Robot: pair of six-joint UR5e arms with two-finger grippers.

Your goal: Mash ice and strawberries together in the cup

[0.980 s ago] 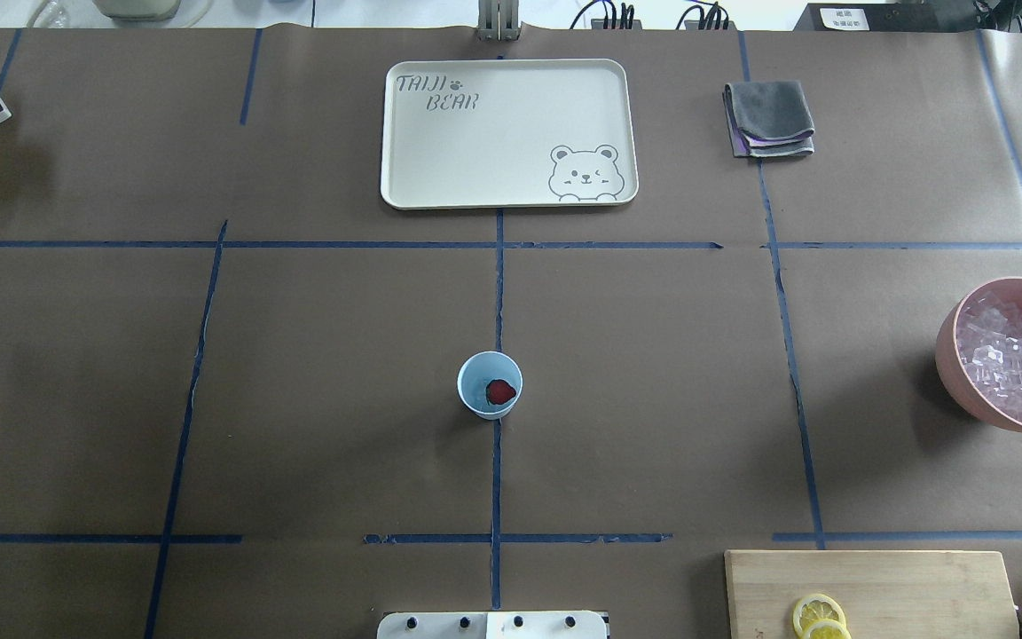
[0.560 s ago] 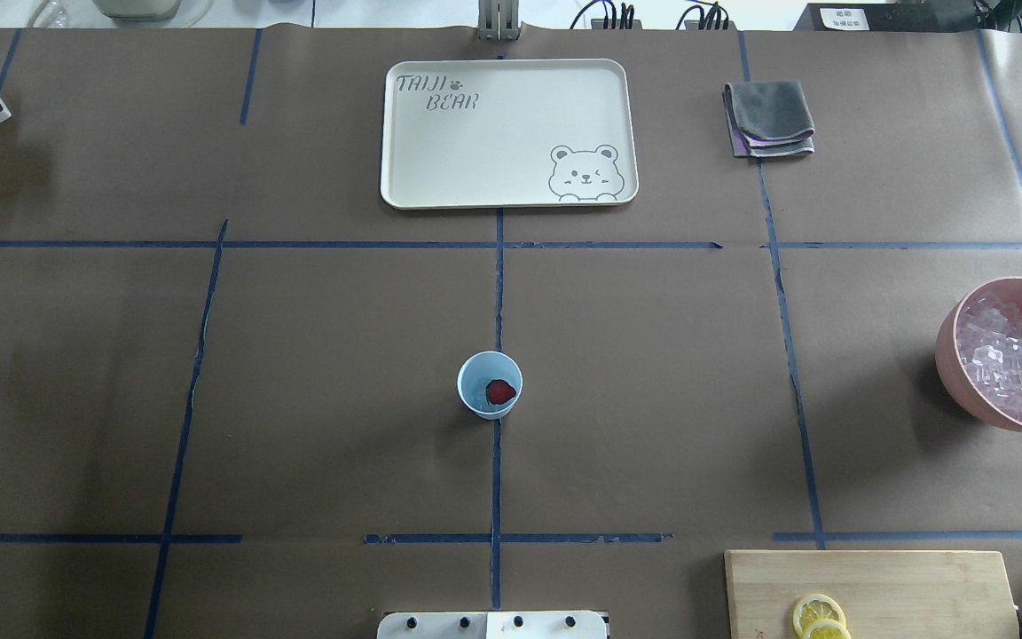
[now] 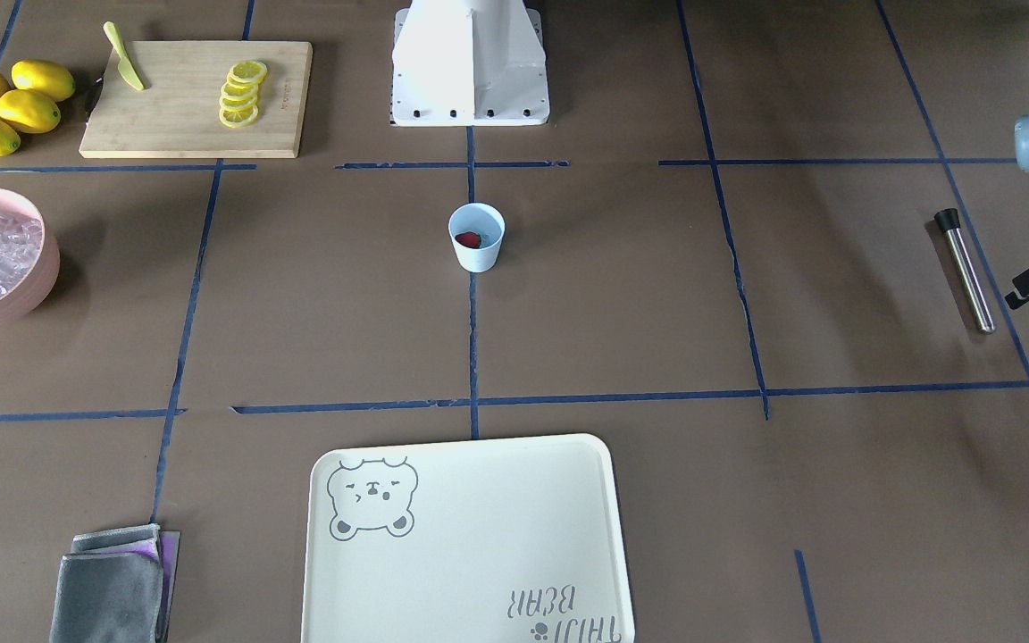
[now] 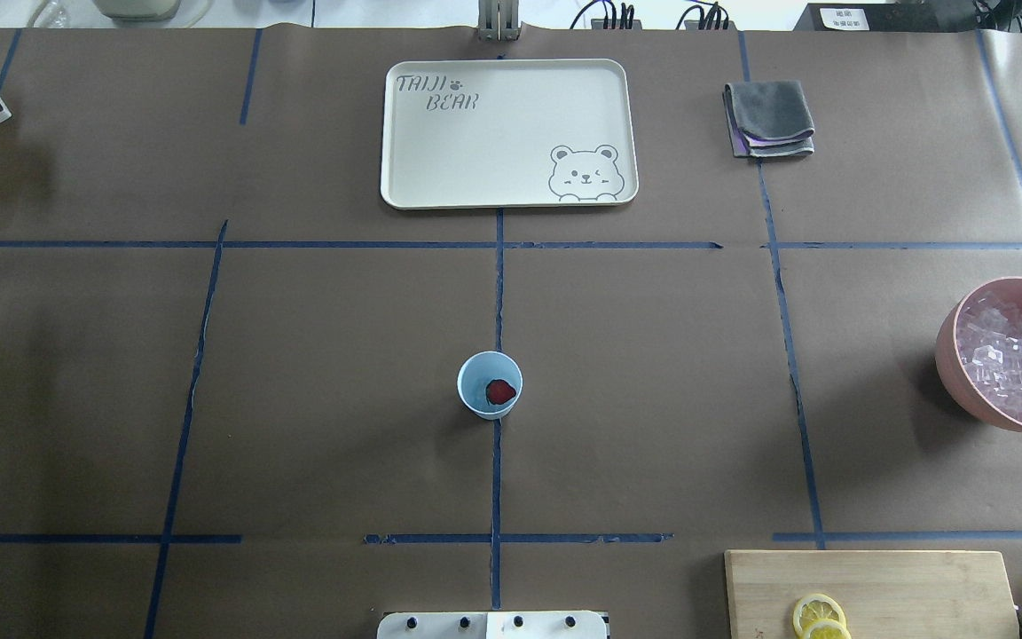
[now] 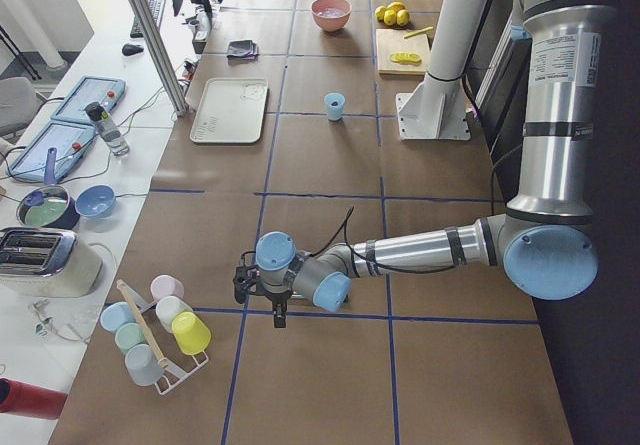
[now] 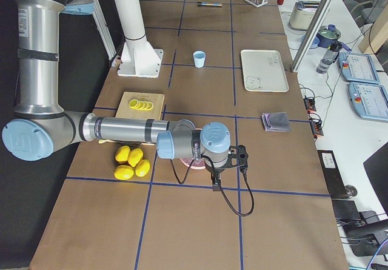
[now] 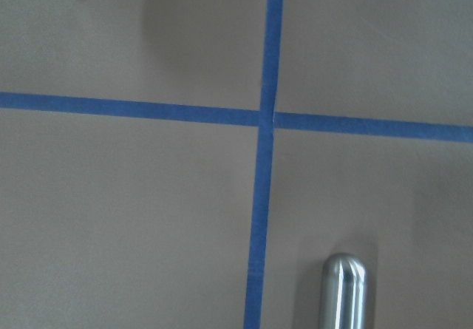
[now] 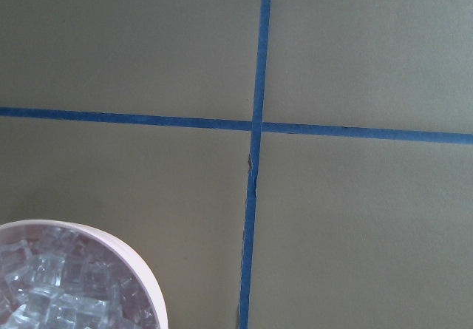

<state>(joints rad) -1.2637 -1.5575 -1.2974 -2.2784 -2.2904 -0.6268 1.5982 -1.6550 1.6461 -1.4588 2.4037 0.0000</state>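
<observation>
The pale-blue cup (image 4: 479, 377) stands upright at the table's middle, also in the front view (image 3: 477, 252). One dark-red strawberry (image 4: 500, 390) lies inside it. The ice (image 4: 1012, 355) is piled in a pink bowl (image 4: 950, 373) at the right edge, and part of it shows in the right wrist view (image 8: 59, 288). A steel muddler (image 3: 966, 268) lies far to the left; its tip shows in the left wrist view (image 7: 344, 292). My left gripper (image 5: 279, 315) hangs near it, and my right gripper (image 6: 216, 185) hangs beside the bowl. Both are open.
A cream bear tray (image 4: 507, 133) and a folded grey cloth (image 4: 768, 118) lie at the far side. A cutting board (image 3: 175, 116) holds lemon slices and a knife, with whole lemons (image 3: 5, 105) beside it. A cup rack (image 5: 155, 330) stands at the left end.
</observation>
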